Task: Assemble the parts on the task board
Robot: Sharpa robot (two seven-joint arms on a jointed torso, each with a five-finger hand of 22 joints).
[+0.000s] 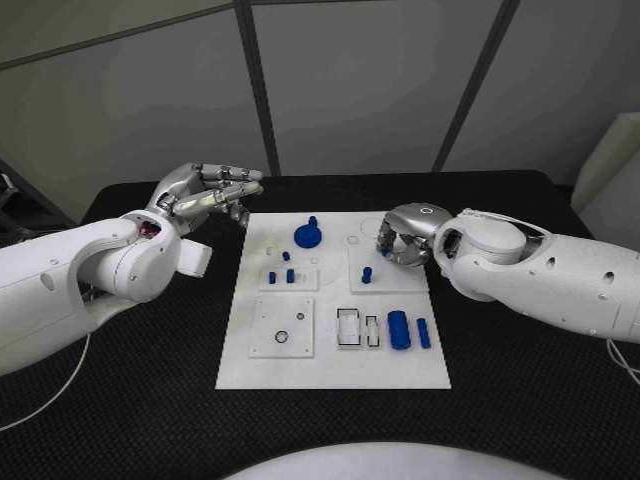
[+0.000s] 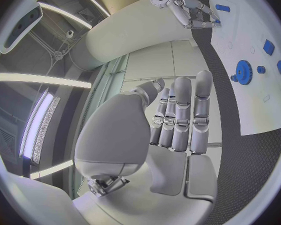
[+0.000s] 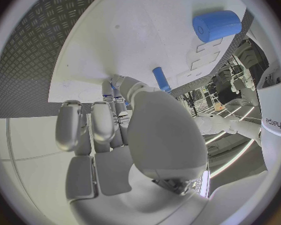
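My right hand (image 1: 404, 240) pinches a small blue peg (image 3: 107, 89) over the task board (image 1: 335, 375), left hand (image 1: 205, 195) empty with fingers apart; a tilted insertion could jam it.

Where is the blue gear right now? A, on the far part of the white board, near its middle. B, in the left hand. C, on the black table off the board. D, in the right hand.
A: the blue gear sits on the task board at its far end, with the left hand off the board's corner and the right hand apart from it.
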